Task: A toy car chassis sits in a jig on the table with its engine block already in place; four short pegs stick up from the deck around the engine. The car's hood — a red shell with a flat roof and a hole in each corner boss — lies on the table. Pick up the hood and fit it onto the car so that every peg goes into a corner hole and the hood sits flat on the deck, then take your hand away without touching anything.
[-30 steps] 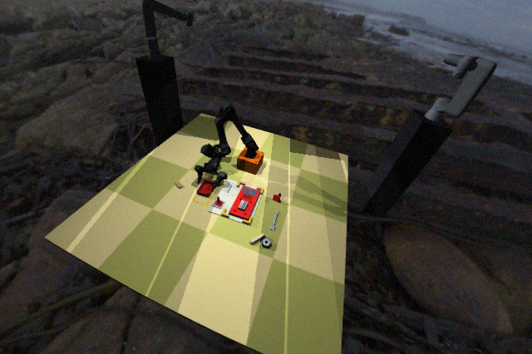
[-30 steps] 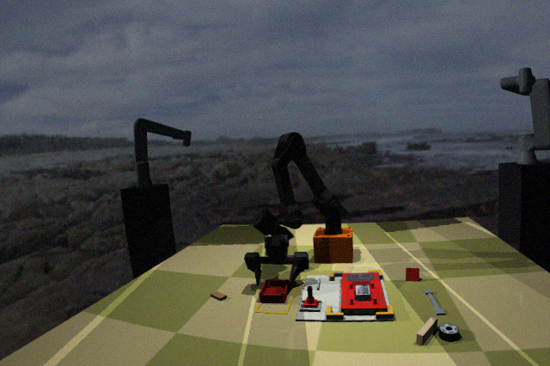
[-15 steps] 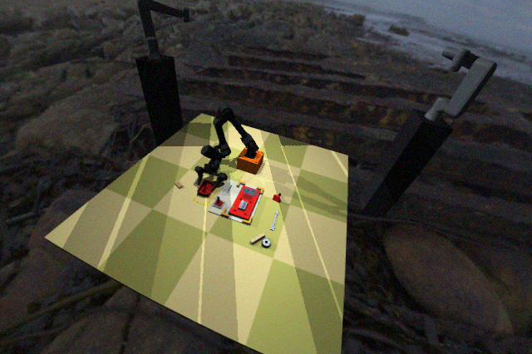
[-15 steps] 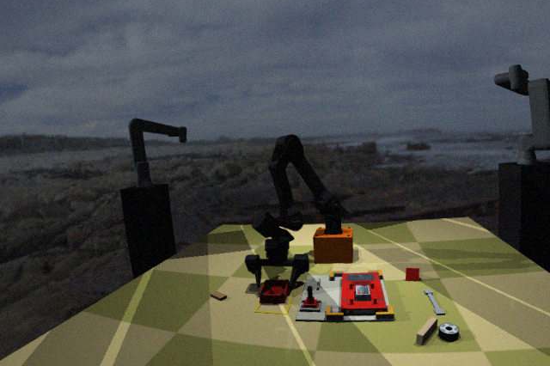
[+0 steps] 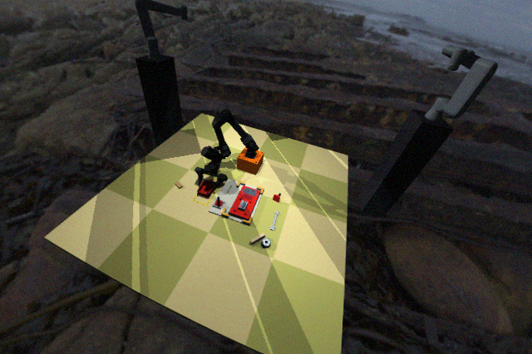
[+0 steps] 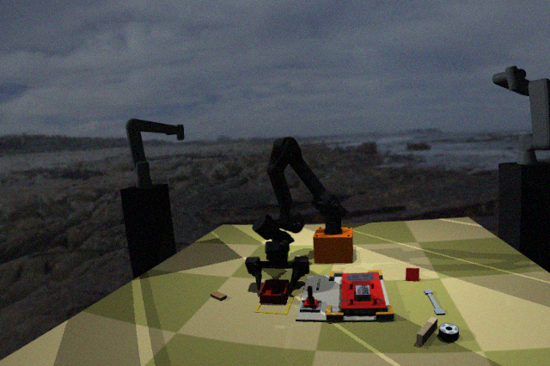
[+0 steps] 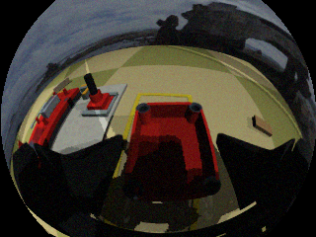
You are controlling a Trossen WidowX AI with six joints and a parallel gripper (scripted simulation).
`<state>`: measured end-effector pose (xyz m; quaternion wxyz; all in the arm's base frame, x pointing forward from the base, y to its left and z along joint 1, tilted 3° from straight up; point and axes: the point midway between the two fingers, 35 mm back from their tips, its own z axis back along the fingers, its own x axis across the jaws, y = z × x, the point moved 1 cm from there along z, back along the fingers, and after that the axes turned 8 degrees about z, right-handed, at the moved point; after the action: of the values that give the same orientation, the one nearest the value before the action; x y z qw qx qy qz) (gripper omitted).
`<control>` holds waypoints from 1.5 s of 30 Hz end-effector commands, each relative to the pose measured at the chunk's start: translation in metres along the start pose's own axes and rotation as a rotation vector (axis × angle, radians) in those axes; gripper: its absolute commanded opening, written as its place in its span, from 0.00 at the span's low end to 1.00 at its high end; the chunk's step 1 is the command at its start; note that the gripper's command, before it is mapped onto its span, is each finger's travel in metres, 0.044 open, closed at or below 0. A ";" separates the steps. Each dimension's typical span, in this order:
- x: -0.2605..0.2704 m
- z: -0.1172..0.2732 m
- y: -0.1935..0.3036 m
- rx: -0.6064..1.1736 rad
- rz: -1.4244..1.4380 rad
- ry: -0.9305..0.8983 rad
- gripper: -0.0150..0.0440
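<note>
The red hood [image 5: 207,189] [image 6: 273,293] [image 7: 170,143] lies hollow side up on the table; its corner bosses show in the wrist view. My gripper [image 5: 210,184] [image 6: 276,291] [image 7: 172,140] is open and empty, pointing down, with one finger on each side of the hood. Whether a finger touches it cannot be told. The red car chassis [image 5: 238,213] [image 6: 349,302] sits in the jig [image 5: 229,188] [image 6: 324,294] [image 7: 76,134], to the right of the hood in the top and exterior views. The grey engine block [image 5: 243,204] [image 6: 363,292] is on its deck. The four pegs are too small to make out clearly.
A red piece with a black handle [image 5: 218,203] [image 6: 309,301] [image 7: 98,100] stands on the jig's near left part. A small wooden block [image 5: 179,184] [image 6: 217,295] [image 7: 262,125] lies beyond the finger farther from the jig. A red cube [image 5: 276,198] [image 6: 412,274], wrench [image 5: 274,220] [image 6: 433,301] and wheel [image 6: 449,332] lie right.
</note>
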<state>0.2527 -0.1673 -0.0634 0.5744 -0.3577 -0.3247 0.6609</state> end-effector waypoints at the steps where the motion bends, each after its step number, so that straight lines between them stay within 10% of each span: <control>1: 0.000 -0.001 0.001 -0.006 0.009 -0.002 1.00; 20: 0.001 -0.002 0.003 0.000 0.000 0.000 0.72; 31: -0.005 0.006 -0.015 -0.001 0.001 0.000 0.25; 45: -0.009 0.023 -0.043 -0.002 0.001 0.000 0.25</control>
<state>0.2570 -0.1708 -0.0233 0.5734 -0.3561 -0.3264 0.6617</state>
